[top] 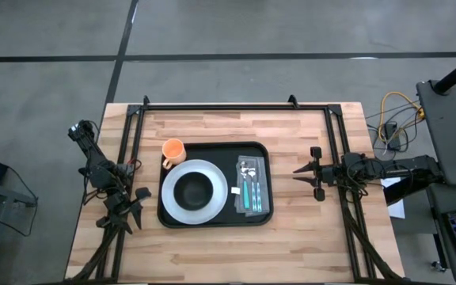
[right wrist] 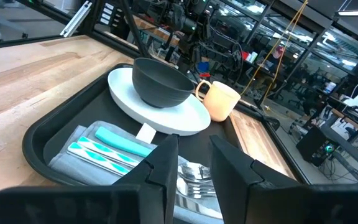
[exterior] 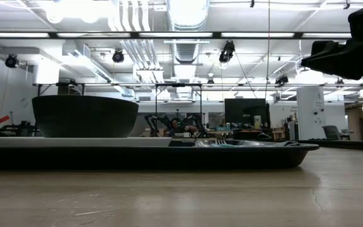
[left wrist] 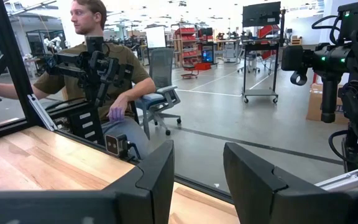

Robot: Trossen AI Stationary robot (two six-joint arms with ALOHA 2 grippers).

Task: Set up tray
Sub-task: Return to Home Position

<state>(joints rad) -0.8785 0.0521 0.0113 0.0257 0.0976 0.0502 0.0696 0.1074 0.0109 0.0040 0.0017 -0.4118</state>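
Note:
The black tray lies in the middle of the wooden table. On it rests a white plate with a dark bowl standing in it. To the right, cutlery with teal handles lies on a grey napkin. An orange mug stands at the tray's far left corner. My left gripper hovers open off the tray's left side, with nothing between its fingers. My right gripper hovers off the tray's right side and points at the tray. Its fingers stand a narrow gap apart around nothing.
A black metal frame runs along the table's far edge and down both sides. Bare wood lies in front of the tray. A person sits on a chair beyond the table in the left wrist view. Cables lie off the table's right.

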